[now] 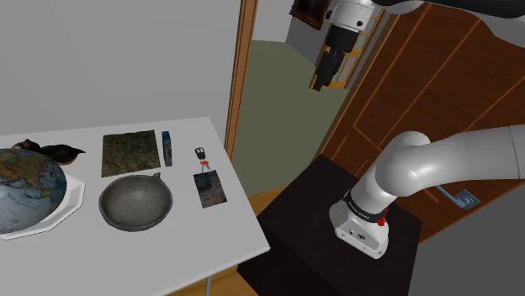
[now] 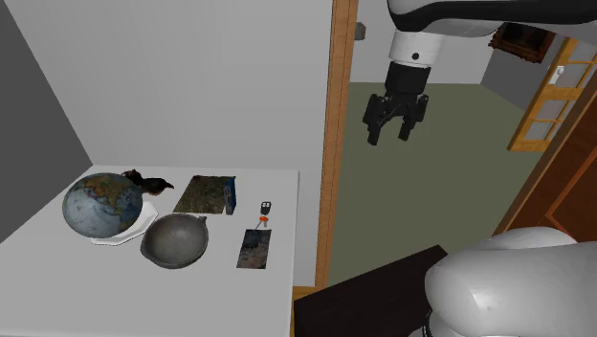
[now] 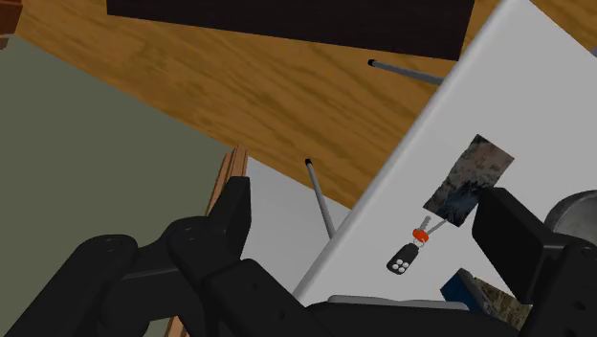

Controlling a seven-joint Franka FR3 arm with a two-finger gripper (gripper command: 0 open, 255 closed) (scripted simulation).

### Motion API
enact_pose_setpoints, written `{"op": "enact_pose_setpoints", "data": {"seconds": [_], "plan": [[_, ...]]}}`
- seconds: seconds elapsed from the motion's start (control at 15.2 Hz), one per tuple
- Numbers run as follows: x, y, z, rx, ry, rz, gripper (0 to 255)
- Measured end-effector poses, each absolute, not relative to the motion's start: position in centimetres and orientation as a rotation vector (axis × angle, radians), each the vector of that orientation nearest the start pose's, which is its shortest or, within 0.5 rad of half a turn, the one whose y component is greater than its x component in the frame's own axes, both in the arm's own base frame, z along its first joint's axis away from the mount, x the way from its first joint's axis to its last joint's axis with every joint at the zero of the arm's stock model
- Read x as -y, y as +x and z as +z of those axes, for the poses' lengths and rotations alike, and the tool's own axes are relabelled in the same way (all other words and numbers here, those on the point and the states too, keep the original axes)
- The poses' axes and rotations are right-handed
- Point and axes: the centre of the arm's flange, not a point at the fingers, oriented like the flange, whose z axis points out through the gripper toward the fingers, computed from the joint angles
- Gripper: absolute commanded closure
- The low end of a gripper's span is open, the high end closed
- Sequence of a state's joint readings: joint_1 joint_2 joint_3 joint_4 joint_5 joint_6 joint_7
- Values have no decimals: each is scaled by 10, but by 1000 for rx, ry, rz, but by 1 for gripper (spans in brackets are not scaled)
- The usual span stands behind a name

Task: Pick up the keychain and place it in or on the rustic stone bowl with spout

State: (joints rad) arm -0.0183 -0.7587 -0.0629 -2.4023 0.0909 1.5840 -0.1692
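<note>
Two fingers (image 2: 373, 129), spread and empty, hang above open floor (image 2: 411, 211) beyond the desk (image 1: 244, 227) edge. Keychain (image 1: 208, 181) lies flat beside the dark picture card, lengthwise along that edge, fob farthest.

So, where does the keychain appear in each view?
Shoulder view: keychain near the right edge of the table.
Second exterior view: keychain also near the table's right edge.
Wrist view: keychain on the white table, close to its edge.
Shared landmark: the dark picture card just beside it.
</note>
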Motion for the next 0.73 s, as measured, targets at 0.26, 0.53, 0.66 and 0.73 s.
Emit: {"op": "enact_pose_setpoints", "data": {"seconds": [0.26,0.53,0.66,0.73], "plan": [[2,322,544,126,-3006,64,0],[-32,345,510,71,-3024,54,0],[-48,357,494,43,-3032,49,0],[-58,363,484,29,-3037,47,0]]}}
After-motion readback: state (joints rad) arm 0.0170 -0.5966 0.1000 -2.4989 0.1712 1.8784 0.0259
